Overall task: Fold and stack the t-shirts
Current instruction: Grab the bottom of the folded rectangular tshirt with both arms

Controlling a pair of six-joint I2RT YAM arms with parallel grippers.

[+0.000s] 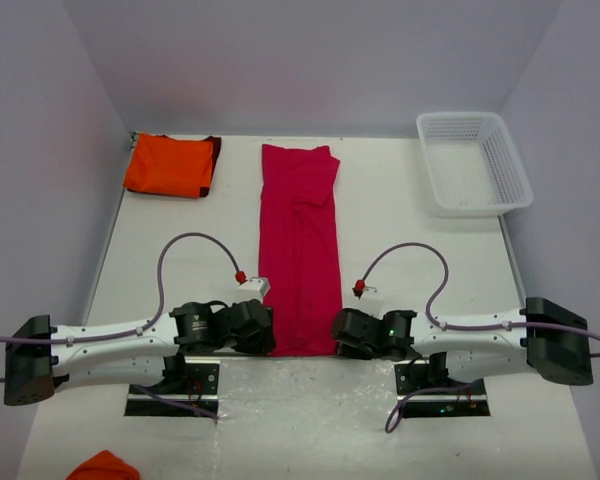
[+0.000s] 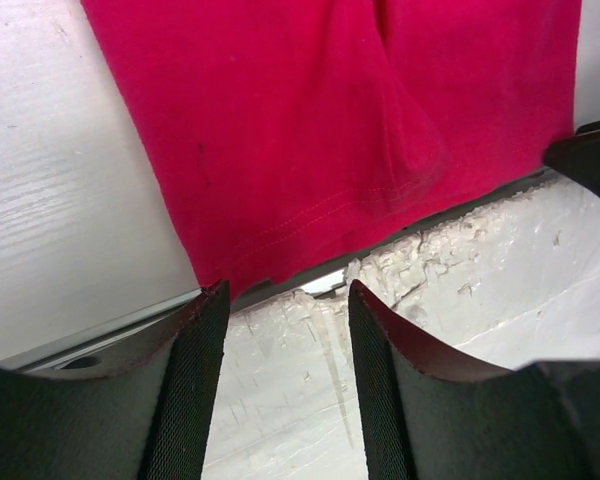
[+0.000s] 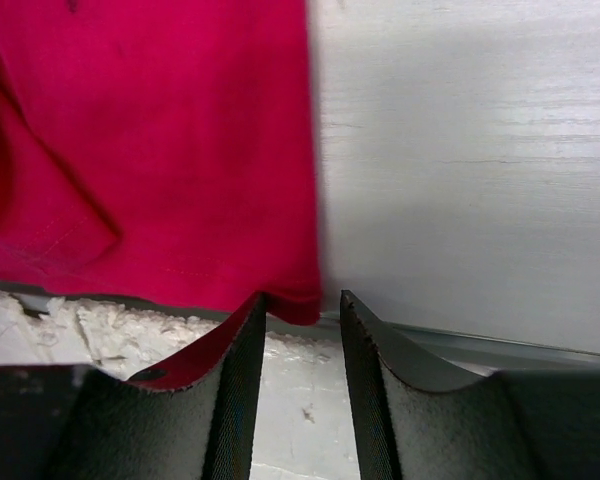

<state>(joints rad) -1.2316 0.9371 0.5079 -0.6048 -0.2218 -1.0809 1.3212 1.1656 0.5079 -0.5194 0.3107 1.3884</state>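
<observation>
A plain crimson-pink cotton t-shirt [image 1: 298, 250], folded lengthwise into a long narrow strip, lies flat down the middle of the white table [image 1: 420, 260], its stitched hem [image 2: 310, 225] at the near edge. The cloth looks light, limp and prone to sagging or unfolding if lifted by one point. By that judgement the two near hem corners are the sensible places to pinch, through all layers at once. The left gripper [image 2: 285, 290] sits at the hem's left corner with jaws apart and only bare surface between them. The right gripper [image 3: 298, 298] has its jaws parted too, the right corner just at their mouth but not pinched. A bright orange t-shirt with a dark maroon edge [image 1: 168, 165] rests folded at the far left corner, well apart. A white plastic lattice basket [image 1: 477, 208] stands at the far right.
</observation>
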